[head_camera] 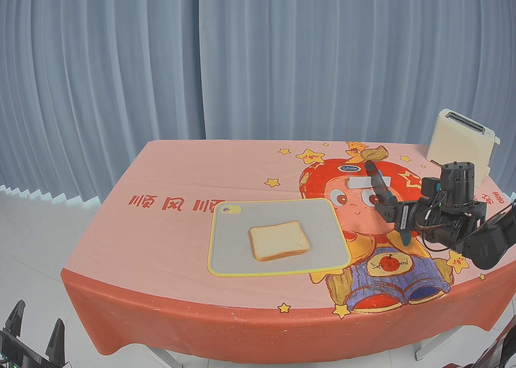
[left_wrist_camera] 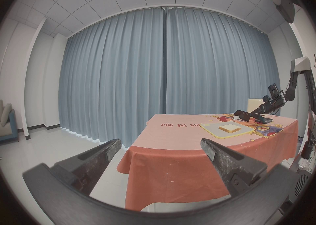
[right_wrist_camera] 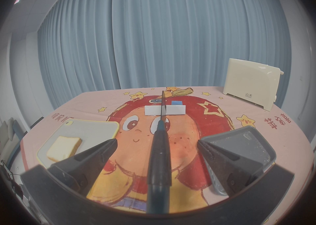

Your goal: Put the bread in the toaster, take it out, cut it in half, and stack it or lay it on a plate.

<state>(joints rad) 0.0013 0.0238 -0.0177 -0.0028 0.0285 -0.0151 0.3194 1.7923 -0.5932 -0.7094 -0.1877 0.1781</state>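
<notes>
bread [head_camera: 279, 240] lies flat on grey cutting board [head_camera: 231, 245], mid table [head_camera: 177, 170] nr front edge, uncut. toaster [head_camera: 461, 143] upright at far right corner, well apart from board. r gripper [right_wrist_camera: 157, 145] over right half of table, fingers [right_wrist_camera: 98, 156] spread wide either side of knife [head_camera: 378, 181] handle w/ gaps both sides; blade on edge, tip at white block [head_camera: 357, 183]. dark grey tray [right_wrist_camera: 243, 146] just beside it, nr right edge. l gripper [left_wrist_camera: 161, 156] off table past front left corner, fingers apart, holding nothing.
</notes>
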